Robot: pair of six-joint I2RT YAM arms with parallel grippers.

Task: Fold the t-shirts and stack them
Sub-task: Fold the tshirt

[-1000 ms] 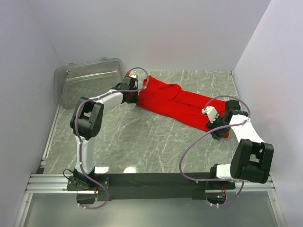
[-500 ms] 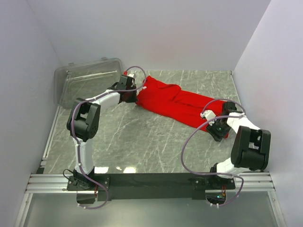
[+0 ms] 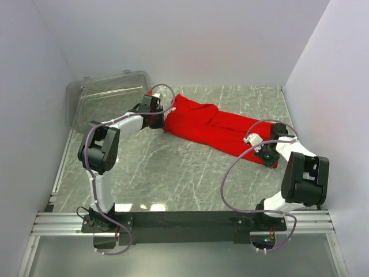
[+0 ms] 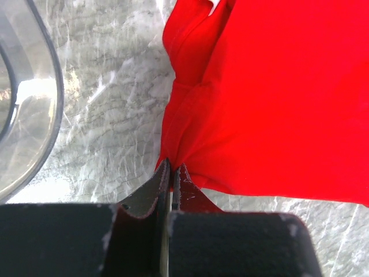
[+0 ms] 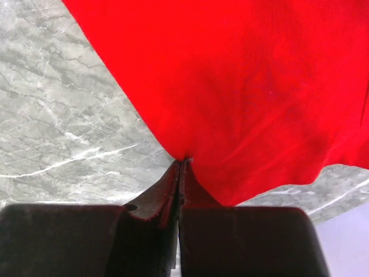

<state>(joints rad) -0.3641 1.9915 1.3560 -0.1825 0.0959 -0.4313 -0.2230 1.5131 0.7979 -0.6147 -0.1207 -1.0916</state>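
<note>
Left fingers [image 4: 166,176], 10 o'clock, and right fingers [image 5: 177,172], 4 o'clock, each pinch the t-shirt [image 3: 210,124] edge. Lift both together, evenly, cloth taut above the counter [image 3: 173,167].

left wrist: bin [image 4: 29,133] cut by left edge | right wrist: t-shirt [image 5: 259,86] runs past top and right edges

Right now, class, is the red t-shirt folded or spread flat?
Folded lengthwise, it seems: the t-shirt lies as a narrow band with overlapping layers.
</note>
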